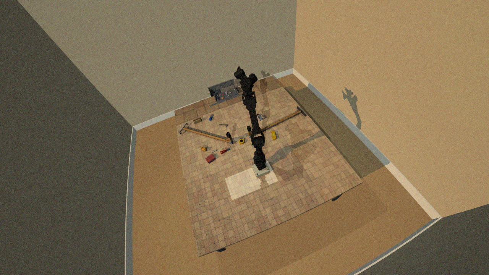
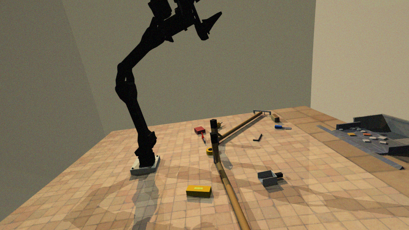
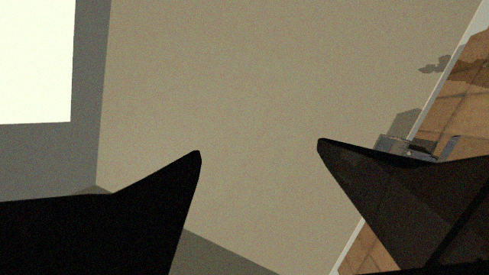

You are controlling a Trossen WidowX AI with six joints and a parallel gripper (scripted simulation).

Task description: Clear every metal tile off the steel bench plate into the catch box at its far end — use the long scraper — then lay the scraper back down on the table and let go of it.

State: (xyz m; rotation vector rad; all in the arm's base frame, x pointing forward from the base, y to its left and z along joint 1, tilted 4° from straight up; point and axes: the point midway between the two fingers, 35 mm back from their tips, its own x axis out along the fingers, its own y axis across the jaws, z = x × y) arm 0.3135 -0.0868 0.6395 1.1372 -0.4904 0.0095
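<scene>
My gripper [image 1: 245,73] [image 2: 211,24] [image 3: 258,150] is open and empty, raised high above the table and pointing toward the wall. The steel bench plate [image 2: 337,133] [image 1: 216,89] [image 3: 395,143] lies at the table's far edge with several small metal tiles [image 2: 366,137] [image 1: 227,92] on it, in front of the grey catch box [image 2: 371,120]. Two long wooden-handled tools lie flat on the table. One [image 1: 205,133] [image 2: 240,126] has a frame-like head. The other [image 1: 282,120] [image 2: 230,194] has a dark bar head. I cannot tell which is the scraper.
Loose items lie around the two handles: a yellow block [image 2: 198,191] [image 1: 273,134], a small grey box [image 2: 268,178], a yellow tape roll [image 2: 209,150] [image 1: 241,140], a red block [image 2: 199,129] [image 1: 210,158], a black hex key [image 2: 259,138] and a blue-handled tool [image 2: 281,127].
</scene>
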